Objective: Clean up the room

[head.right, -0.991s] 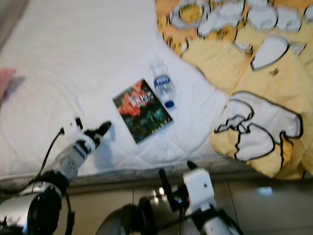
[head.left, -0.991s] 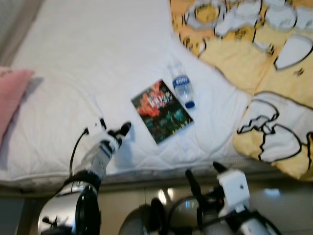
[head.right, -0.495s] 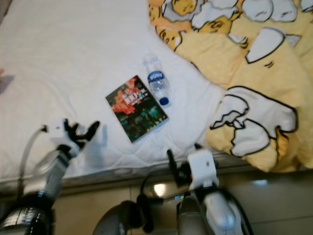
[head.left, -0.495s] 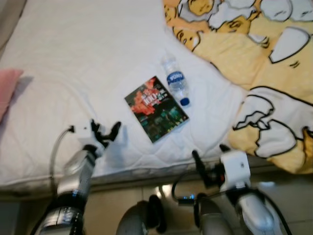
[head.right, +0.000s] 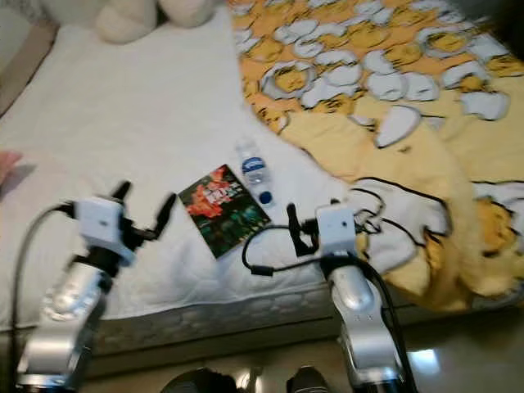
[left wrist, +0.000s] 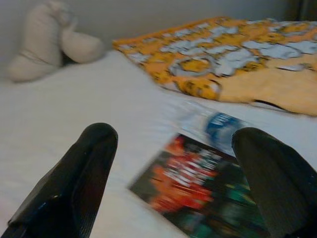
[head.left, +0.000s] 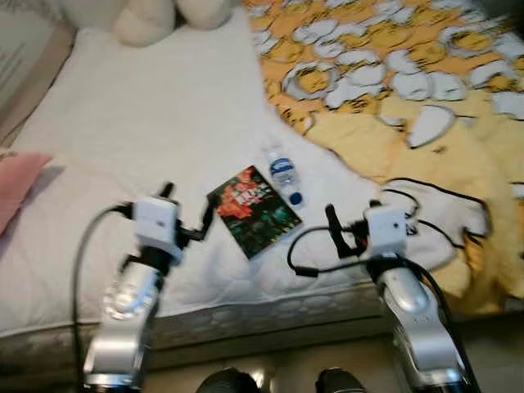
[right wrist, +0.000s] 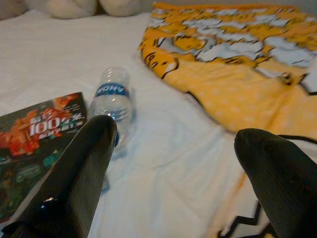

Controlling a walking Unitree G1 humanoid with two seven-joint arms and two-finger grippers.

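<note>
A dark book with a red cover picture (head.left: pixel 252 210) lies flat on the white mattress (head.left: pixel 147 123). A clear water bottle with a blue label and cap (head.left: pixel 284 174) lies on its side, touching the book's far corner. My left gripper (head.left: pixel 188 209) hovers open just left of the book, which shows between its fingers (left wrist: pixel 84 168) in the left wrist view as the book (left wrist: pixel 198 193) and bottle (left wrist: pixel 213 126). My right gripper (head.left: pixel 354 217) is open just right of the book, over the mattress edge. The right wrist view looks past its fingers (right wrist: pixel 84 163) at the bottle (right wrist: pixel 111 99).
A yellow blanket with egg cartoons (head.left: pixel 426 98) covers the right half of the bed and hangs over its front edge. A pink pillow (head.left: pixel 16 184) lies at the far left. A cream plush toy (head.left: pixel 164 16) sits at the head. The floor (head.right: pixel 442 360) runs along the bed's front.
The camera has tilted up, so more of the bed shows. Both arms have risen, to either side of the book; both grippers stay open.
</note>
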